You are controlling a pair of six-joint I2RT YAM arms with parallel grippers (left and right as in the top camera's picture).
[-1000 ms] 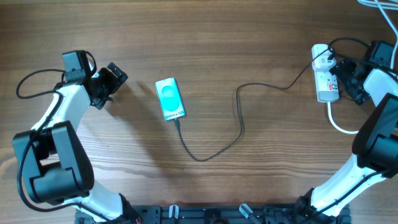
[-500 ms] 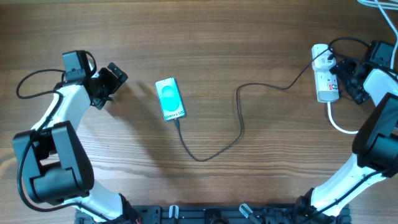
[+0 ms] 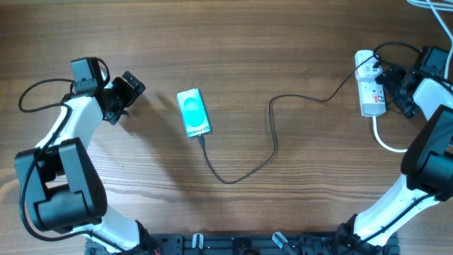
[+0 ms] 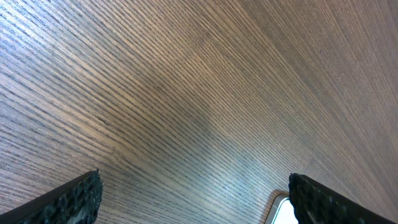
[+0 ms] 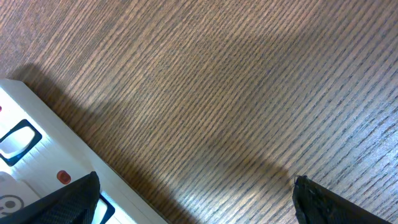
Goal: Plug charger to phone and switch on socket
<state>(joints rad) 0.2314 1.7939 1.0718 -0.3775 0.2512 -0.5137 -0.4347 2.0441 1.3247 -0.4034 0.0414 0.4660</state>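
The phone (image 3: 193, 112) lies face up left of centre, its teal screen lit. The charger cable (image 3: 273, 134) runs from the phone's near end in a loop across the table to a black plug at the far end of the socket (image 3: 369, 91). Its tip meets the phone's edge. My left gripper (image 3: 129, 88) is open and empty, left of the phone; in the left wrist view (image 4: 193, 186) only a phone corner (image 4: 281, 210) shows. My right gripper (image 3: 393, 86) is open and empty just right of the socket, whose white edge and switch show in the right wrist view (image 5: 25, 134) beside the open jaws (image 5: 196, 186).
The socket's thick white cord (image 3: 384, 142) curves from its near end toward the right arm. More white cable (image 3: 433, 13) lies at the far right corner. The table is bare brown wood (image 3: 297, 42).
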